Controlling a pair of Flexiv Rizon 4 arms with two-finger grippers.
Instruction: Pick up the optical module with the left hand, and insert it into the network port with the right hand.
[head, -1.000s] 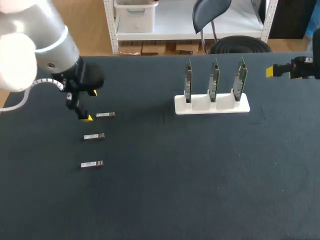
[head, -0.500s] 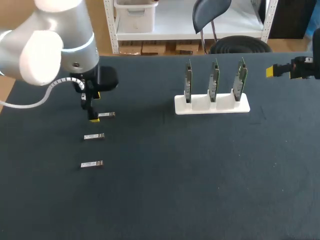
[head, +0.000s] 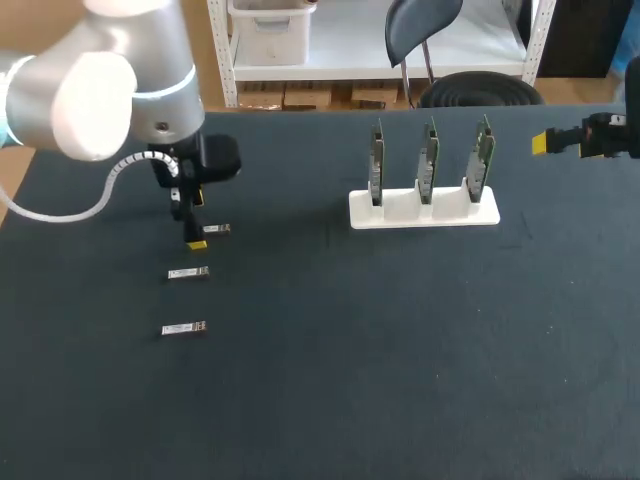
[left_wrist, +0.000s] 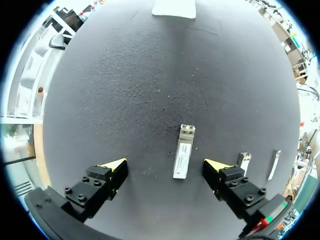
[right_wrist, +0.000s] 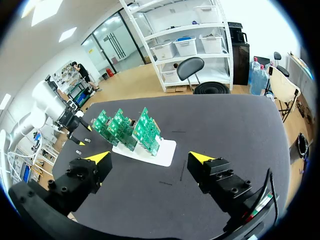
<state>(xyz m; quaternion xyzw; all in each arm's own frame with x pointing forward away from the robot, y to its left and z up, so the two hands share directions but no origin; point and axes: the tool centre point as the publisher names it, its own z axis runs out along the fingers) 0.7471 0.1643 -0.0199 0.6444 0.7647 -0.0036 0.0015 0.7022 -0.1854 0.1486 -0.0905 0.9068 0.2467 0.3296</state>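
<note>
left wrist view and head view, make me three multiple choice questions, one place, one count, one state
1. Where is the module nearest the left gripper?
A stacked on another module
B hanging in the air
C flat on the table, between its fingers

2. How many green boards are in the white stand?
A two
B three
C five

3. The right gripper is:
A open and empty
B shut on a module
C shut on a board

Answers: 1 C, it lies untouched between the yellow tips. 2 B, three stand upright side by side. 3 A, nothing sits between its spread fingers.
</note>
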